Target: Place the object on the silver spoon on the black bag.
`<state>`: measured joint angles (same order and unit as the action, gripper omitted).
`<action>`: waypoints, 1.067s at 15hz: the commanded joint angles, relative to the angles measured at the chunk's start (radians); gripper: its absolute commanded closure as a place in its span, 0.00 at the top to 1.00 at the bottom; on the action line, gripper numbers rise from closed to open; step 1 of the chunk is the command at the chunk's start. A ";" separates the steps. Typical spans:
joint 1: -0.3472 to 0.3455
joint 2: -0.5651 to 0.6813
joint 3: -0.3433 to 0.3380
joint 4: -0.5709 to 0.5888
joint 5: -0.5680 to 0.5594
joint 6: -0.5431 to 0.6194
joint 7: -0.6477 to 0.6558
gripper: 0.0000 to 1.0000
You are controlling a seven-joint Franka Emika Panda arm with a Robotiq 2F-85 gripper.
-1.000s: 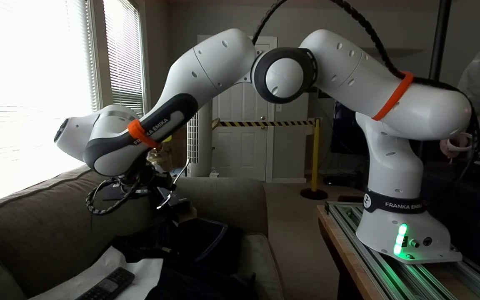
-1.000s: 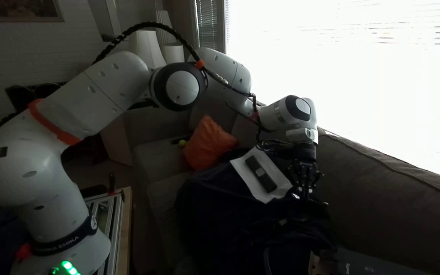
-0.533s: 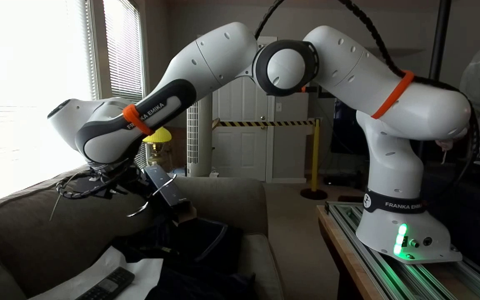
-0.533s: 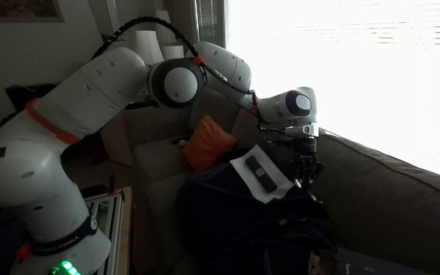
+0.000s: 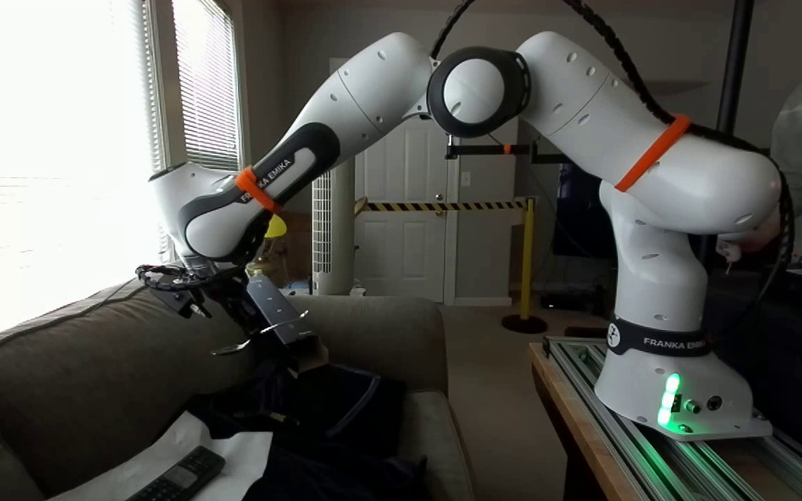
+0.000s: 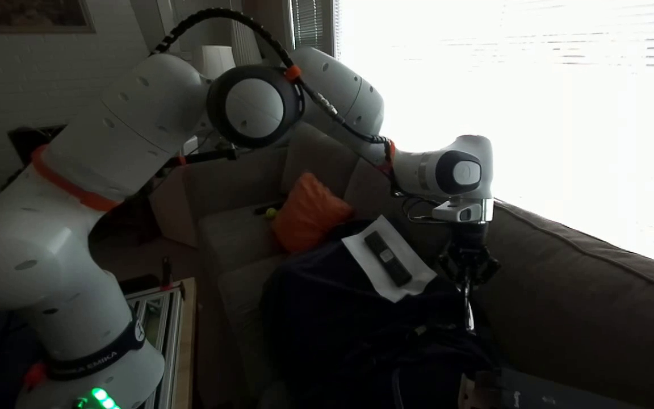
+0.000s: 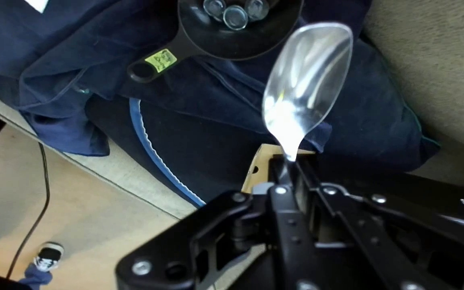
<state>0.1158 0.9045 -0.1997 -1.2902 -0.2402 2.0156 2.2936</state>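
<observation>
My gripper (image 7: 290, 171) is shut on the handle of the silver spoon (image 7: 306, 76), whose bowl points away from the fingers in the wrist view. Only bright reflections show in the bowl; I cannot make out the object there. In an exterior view the spoon (image 5: 282, 323) sticks out on both sides of the gripper (image 5: 256, 330), close to level. It hangs above the couch in an exterior view too, the spoon (image 6: 469, 312) below the gripper (image 6: 468, 281). The slumped black bag (image 6: 327, 312) spreads over the seat beneath, looking partly dark blue from the wrist.
On the fabric lies a black pan (image 7: 252, 48) holding clear glass pieces (image 7: 235, 18). A white sheet (image 6: 361, 247) carries a remote (image 6: 386, 258). A grey box (image 5: 282, 313) stands near the spoon. The couch back (image 6: 565, 272) rises beside the gripper.
The wrist has turned, swinging the spoon from steeply tilted to nearly level. In an exterior view the gripper has shifted right; the arm's elbow has risen. The spoon stays in my grip.
</observation>
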 commanded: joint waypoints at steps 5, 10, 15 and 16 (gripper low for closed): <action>-0.074 -0.087 0.000 -0.246 0.172 0.238 0.176 0.02; -0.106 -0.098 0.003 -0.312 0.290 0.352 0.264 0.02; -0.110 -0.083 -0.003 -0.349 0.349 0.464 0.309 0.02; -0.107 -0.080 -0.005 -0.353 0.350 0.470 0.316 0.02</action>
<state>0.0046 0.8387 -0.2046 -1.5938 0.0814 2.4261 2.5711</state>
